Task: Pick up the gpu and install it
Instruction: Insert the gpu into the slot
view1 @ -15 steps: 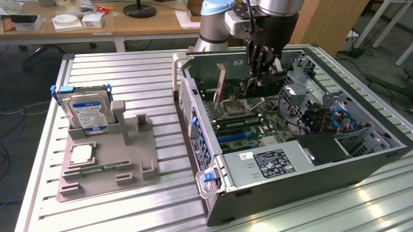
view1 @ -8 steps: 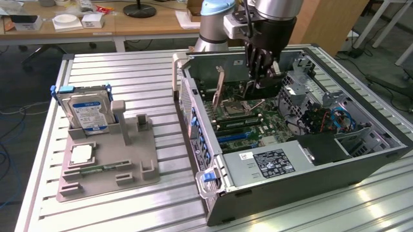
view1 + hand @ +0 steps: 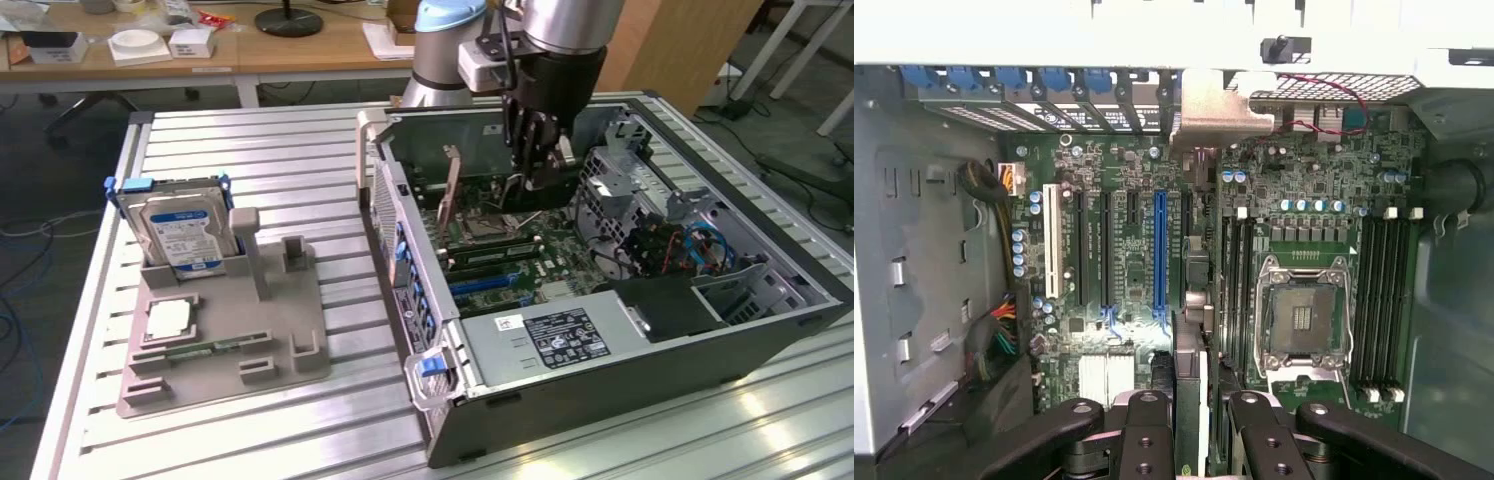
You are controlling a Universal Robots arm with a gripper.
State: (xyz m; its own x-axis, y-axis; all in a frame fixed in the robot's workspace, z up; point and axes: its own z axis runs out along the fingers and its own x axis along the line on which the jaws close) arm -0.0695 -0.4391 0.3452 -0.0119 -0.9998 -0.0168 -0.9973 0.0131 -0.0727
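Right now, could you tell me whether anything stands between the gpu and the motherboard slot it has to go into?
Nothing visible does. The gpu sits edge-on in the end effector, right over the motherboard, beside the empty blue slot. The card itself hides the slot directly beneath it.

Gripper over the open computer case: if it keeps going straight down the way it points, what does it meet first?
Most likely the green motherboard. The gripper holds the thin dark gpu card edge-on above a slot beside the blue slot; the depth left is unclear.
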